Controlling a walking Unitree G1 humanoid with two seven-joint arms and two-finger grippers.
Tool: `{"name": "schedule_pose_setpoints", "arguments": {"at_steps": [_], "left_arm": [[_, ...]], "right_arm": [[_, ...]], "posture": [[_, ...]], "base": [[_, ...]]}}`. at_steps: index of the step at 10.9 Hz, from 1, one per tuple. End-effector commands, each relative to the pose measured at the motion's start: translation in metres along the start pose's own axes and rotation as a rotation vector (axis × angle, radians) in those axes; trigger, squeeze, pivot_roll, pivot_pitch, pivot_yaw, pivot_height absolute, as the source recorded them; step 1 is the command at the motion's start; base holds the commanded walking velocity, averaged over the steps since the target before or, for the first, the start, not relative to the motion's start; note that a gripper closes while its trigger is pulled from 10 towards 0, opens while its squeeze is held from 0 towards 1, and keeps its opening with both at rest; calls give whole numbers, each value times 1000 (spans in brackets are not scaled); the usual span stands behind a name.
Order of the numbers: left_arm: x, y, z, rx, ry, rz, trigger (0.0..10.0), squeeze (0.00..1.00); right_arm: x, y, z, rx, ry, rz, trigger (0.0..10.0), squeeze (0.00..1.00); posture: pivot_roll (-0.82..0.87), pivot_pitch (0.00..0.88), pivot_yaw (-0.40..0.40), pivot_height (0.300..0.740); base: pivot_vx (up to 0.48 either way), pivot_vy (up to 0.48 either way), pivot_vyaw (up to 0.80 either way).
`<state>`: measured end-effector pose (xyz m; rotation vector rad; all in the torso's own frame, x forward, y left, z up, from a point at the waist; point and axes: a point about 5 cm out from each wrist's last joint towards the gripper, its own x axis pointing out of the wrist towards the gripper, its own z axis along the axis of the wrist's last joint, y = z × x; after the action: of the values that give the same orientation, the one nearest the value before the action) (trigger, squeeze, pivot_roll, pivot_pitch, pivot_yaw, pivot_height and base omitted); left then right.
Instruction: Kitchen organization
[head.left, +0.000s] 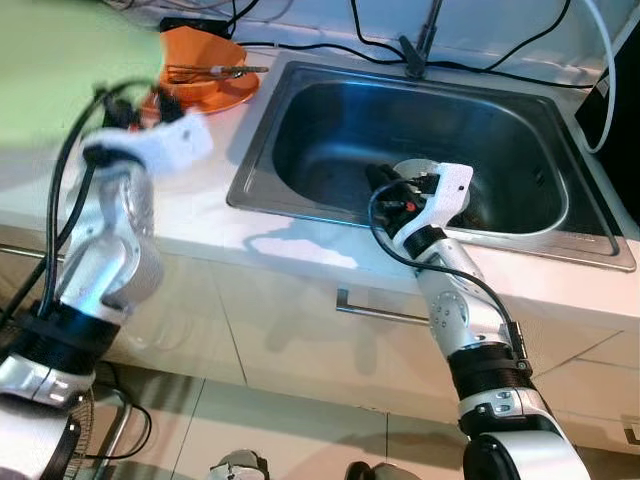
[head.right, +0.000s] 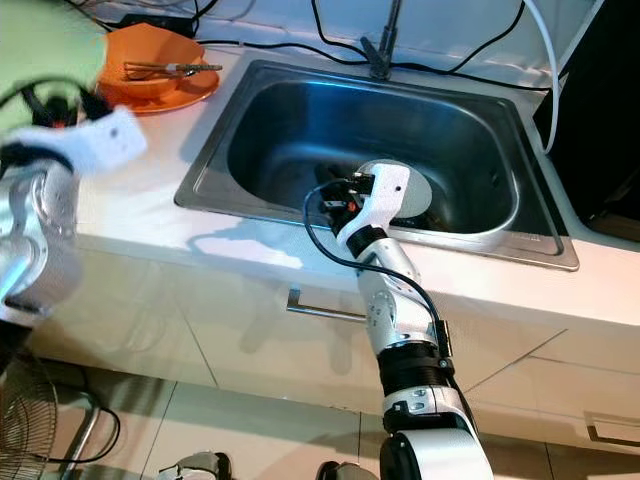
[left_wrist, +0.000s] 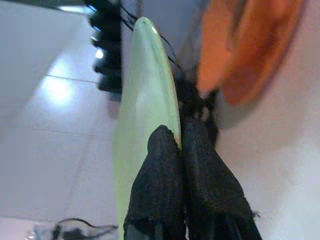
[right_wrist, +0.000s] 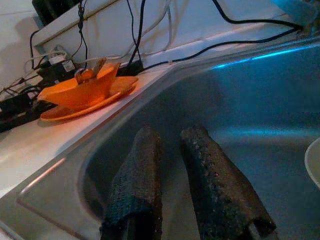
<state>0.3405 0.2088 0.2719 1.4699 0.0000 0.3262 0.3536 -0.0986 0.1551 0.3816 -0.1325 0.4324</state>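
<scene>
A pale green plate is pinched by its rim in my left gripper, which is shut on it above the counter's left end, close to the orange dishes. In the left wrist view the green plate stands edge-on between the black fingers. My right gripper points level over the steel sink; its two fingers are slightly apart with nothing between them. A pale round plate lies on the sink floor below that wrist, partly hidden by it.
An orange bowl with metal utensils sits on an orange plate at the back of the white counter. The faucet base and black cables run along the wall. A black appliance stands right of the sink. A drawer handle is below.
</scene>
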Motion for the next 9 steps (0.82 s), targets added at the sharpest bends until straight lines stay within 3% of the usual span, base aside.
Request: {"name": "schedule_pose_setpoints", "arguments": {"at_steps": [1, 3, 4, 5, 9], "left_arm": [[-2, 24, 19, -7, -112, 137, 10000, 0], [-10, 18, 58, -63, -338, 112, 10000, 0], [-20, 7, 86, -79, -511, 60, 10000, 0], [-27, -3, 100, -95, -603, 18, 10000, 0], [-40, -15, 130, -140, -837, -26, 10000, 0]], "right_arm": [[1, -1, 2, 6, -6, -1, 10000, 0], [2, -2, 4, 1, -17, -9, 10000, 0], [2, -3, 5, -3, -24, -17, 10000, 0], [3, -5, 8, -5, -36, -35, 10000, 0], [0, -17, 15, 12, -68, -99, 10000, 0]], "posture": [[143, 77, -60, 740], [135, 72, -51, 740], [127, 69, -45, 740], [114, 62, -37, 740], [101, 42, -27, 740]], "base": [[0, 0, 0], [0, 0, 0], [0, 0, 0], [0, 0, 0], [0, 0, 0]]}}
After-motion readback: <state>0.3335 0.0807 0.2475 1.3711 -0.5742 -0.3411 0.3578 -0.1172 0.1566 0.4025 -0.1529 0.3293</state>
